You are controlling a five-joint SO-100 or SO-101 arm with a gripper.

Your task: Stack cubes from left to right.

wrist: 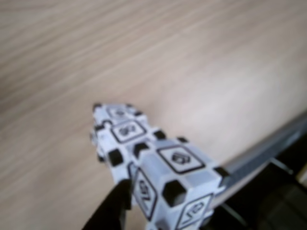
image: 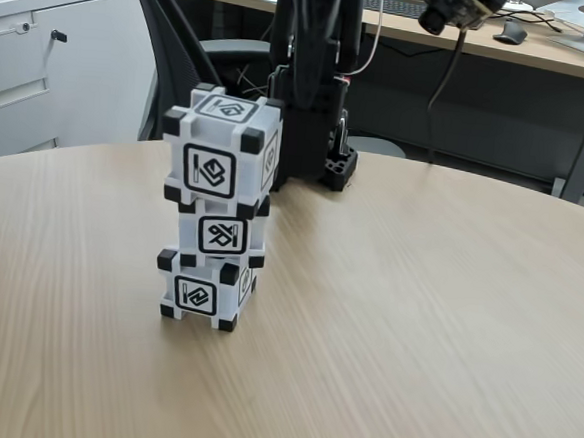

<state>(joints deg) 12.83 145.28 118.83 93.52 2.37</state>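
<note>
Three cubes (image: 215,219) stand stacked on the wood-grain table (image: 415,318). In the wrist view, blurred, one dark finger (wrist: 112,211) shows at the bottom edge, cropped; fingers' opening cannot be told. Arm base (image: 308,130), office chair (image: 197,67) and desk (image: 544,51) behind.

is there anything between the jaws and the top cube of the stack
Nothing visible. In the wrist view a dark jaw tip sits right beside the topmost white plastic cube of the three-cube stack, with only bare wooden table around.
</note>
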